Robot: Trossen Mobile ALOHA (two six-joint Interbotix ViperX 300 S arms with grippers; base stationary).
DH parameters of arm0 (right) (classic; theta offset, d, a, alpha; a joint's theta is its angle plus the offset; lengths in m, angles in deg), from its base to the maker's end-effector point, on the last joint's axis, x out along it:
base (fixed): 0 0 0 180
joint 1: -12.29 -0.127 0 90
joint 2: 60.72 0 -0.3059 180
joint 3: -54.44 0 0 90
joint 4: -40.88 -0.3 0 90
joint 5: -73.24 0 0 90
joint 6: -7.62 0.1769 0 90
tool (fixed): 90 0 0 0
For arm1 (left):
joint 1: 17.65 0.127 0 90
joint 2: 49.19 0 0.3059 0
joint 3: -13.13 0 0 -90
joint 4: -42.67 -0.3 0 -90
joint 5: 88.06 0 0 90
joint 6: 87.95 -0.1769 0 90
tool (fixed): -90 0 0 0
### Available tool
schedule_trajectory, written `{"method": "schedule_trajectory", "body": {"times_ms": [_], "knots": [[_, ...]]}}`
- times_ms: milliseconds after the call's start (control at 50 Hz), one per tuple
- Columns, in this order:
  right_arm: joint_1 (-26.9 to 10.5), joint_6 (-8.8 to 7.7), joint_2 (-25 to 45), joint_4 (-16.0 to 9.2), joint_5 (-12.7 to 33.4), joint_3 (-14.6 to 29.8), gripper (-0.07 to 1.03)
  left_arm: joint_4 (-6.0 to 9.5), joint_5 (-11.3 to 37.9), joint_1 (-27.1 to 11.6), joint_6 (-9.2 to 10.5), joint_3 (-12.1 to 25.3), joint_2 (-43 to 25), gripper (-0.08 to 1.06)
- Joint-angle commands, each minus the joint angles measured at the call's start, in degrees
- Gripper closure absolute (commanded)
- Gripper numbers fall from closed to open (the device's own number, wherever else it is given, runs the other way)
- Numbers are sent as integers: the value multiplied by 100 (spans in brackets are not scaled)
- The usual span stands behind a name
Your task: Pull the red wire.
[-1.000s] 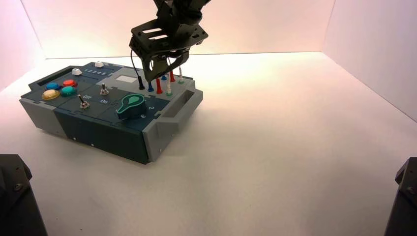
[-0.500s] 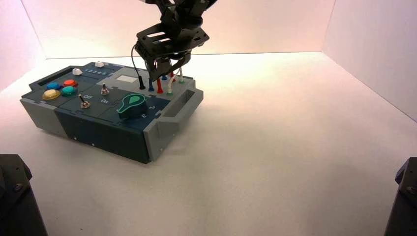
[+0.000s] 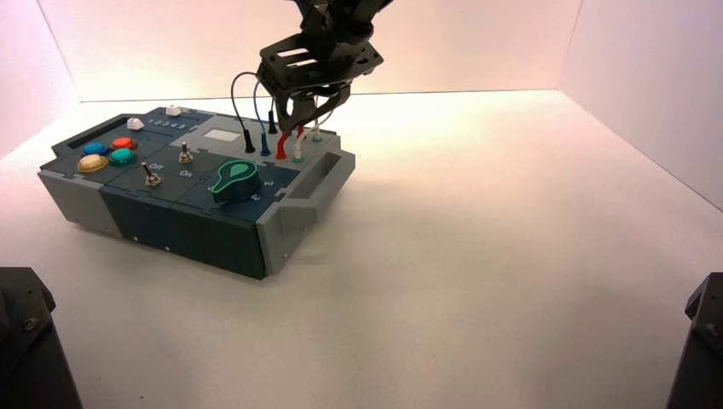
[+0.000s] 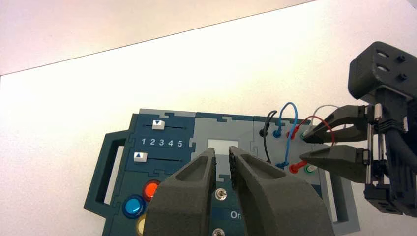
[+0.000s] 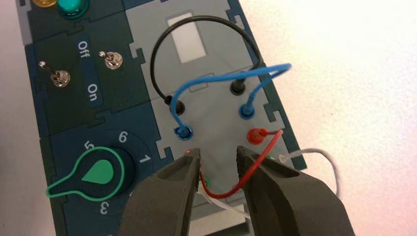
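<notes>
1. Standing wide open over the box's [image 3: 192,223] wire corner, the right gripper [image 5: 218,152] holds nothing.
2. The red wire [image 5: 225,194] arches between and across its fingers [image 5: 282,189], both plugs in the box.
3. The blue wire [image 5: 221,78] is beside it, then the black wire [image 5: 156,59]; on the other side, the white wire [image 5: 330,164] passes partly behind the fingers.
4. The left gripper [image 4: 223,150] waits part open and empty, outside the high view.

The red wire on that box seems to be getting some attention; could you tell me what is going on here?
The right gripper is over the box's wire panel with its jaws open around the red wire, whose plugs remain seated. The left gripper waits outside the high view, jaws part open.
</notes>
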Motion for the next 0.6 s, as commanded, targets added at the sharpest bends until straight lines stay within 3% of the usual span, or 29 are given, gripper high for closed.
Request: {"method": "schedule_trajectory", "body": {"times_ms": [20,600], "knots": [[123,9,-193,-44,-26,44,55,0,-53,-18,0,88,-9,80],[0,18,-149,-237,-35,229,55,-9,-53,-18,0,97,-62,80]]}}
